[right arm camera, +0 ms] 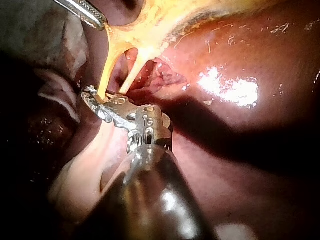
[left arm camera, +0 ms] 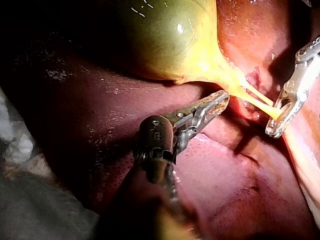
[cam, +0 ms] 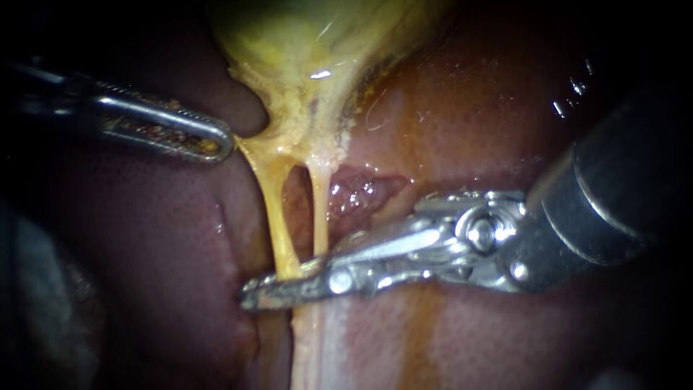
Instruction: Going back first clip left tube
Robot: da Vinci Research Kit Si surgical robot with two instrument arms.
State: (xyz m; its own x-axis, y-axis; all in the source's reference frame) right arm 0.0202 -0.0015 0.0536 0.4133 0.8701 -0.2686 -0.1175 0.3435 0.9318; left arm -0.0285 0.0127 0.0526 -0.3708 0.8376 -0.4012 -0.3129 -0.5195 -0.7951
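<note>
The yellow-green gallbladder (cam: 303,36) hangs at the top of the endoscope view, and two thin yellow tubes run down from its neck. The left tube (cam: 278,217) passes between the jaws of my right instrument (cam: 278,285), which lie close together on it, one behind and one in front. Just behind those jaws ends the right tube (cam: 321,209). I cannot make out a separate clip. My left instrument (cam: 220,144) is shut on the edge of the gallbladder's neck and holds it taut to the left. The left wrist view shows the tube (left arm camera: 260,102) threading the right instrument's jaws (left arm camera: 277,122).
Reddish-brown liver (cam: 505,108) surrounds everything, with a raw wet patch (cam: 361,191) behind the tubes. The thick shaft of my right instrument (cam: 621,188) fills the right side. Pale tissue (cam: 310,339) continues below the jaws. Grey cloth (left arm camera: 30,210) lies beside the liver.
</note>
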